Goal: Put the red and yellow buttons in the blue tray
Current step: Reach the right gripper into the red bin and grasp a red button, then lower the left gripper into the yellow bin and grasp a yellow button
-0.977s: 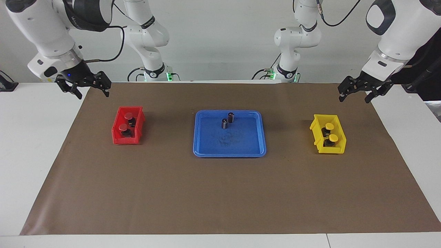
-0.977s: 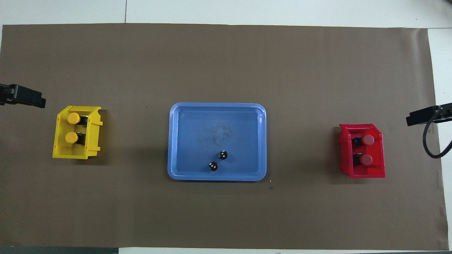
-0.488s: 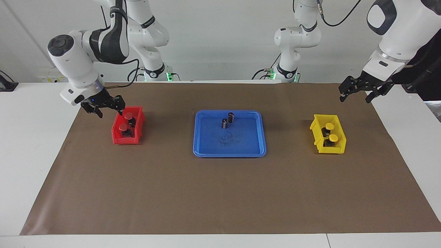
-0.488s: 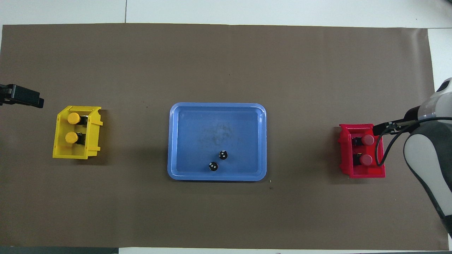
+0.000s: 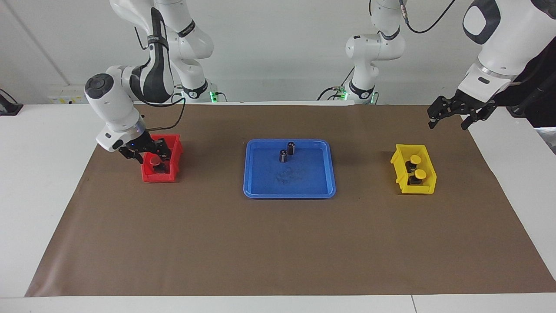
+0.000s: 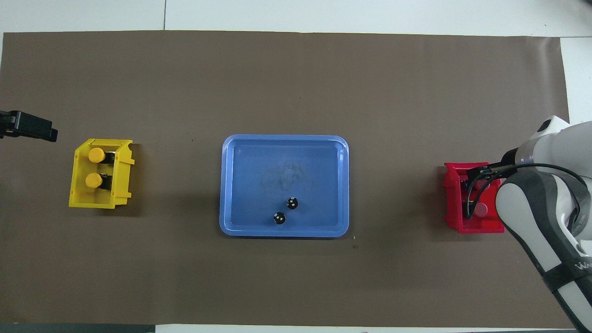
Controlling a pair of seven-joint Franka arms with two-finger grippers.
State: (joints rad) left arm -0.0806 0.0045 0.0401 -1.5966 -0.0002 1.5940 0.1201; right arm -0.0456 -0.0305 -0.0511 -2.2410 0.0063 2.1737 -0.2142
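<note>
Where red buttons (image 5: 154, 161) sit, right hand (image 5: 149, 153) still above red bin (image 5: 171, 174).

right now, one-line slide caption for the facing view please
Right tool above the red bin over a red button; left tool waits above the yellow bin.

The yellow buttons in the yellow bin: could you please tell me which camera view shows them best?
The overhead view: both yellow buttons show round caps and black bases, one farther from the robots than the other, inside the yellow bin. The facing view shows the caps too, but the bin's wall hides much of the bases.
</note>
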